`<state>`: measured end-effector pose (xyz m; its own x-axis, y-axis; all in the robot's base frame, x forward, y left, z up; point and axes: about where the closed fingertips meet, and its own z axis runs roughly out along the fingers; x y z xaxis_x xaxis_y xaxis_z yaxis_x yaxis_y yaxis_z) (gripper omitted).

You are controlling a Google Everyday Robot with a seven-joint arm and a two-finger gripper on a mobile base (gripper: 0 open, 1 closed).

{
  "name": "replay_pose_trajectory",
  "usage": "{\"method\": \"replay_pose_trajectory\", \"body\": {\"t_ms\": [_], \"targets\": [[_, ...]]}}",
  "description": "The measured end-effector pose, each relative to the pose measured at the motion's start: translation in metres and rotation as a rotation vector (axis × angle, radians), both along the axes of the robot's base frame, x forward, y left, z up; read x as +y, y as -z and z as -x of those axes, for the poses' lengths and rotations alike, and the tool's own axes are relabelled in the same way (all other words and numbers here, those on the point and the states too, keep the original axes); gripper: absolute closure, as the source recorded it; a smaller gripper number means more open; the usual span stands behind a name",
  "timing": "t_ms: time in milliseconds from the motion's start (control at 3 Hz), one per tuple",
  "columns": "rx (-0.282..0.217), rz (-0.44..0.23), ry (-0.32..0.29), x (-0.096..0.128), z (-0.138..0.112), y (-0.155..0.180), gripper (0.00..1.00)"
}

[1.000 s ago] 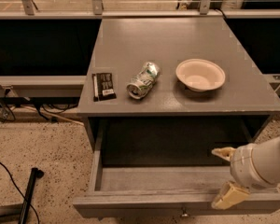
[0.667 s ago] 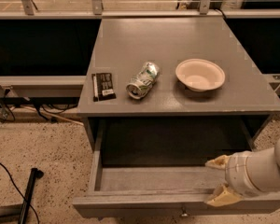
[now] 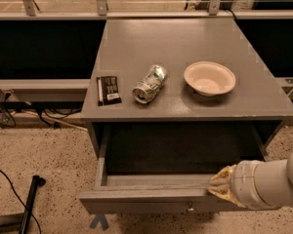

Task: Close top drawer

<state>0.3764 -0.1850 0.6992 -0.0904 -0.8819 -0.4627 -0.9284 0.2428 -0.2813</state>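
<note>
Where the tool (image 3: 219, 186) meets the open top drawer (image 3: 136, 201), front right, its grip is unreadable.

White arm (image 3: 271, 185), perhaps tan pincer (image 3: 219, 185), lower right

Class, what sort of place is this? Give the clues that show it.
Probably a robot test lab rather than a home: loose cables by a speckled floor, a plain grey cabinet, and the gripper at the front of the open top drawer.
</note>
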Motion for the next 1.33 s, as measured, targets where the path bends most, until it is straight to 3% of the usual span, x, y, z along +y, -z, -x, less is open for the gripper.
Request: {"method": "replay_pose_trajectory", "body": {"t_ms": [333,667,1000,1333], "targets": [[-0.009,0.010,-0.005,0.001,0.001,0.002,1.00],[0.014,0.026,-0.013,0.001,-0.001,0.015,1.00],[0.014,-0.030,-0.023,-0.001,-0.001,0.002,1.00],[-0.036,-0.099,-0.044,0.001,-0.001,-0.026,1.00]]}}
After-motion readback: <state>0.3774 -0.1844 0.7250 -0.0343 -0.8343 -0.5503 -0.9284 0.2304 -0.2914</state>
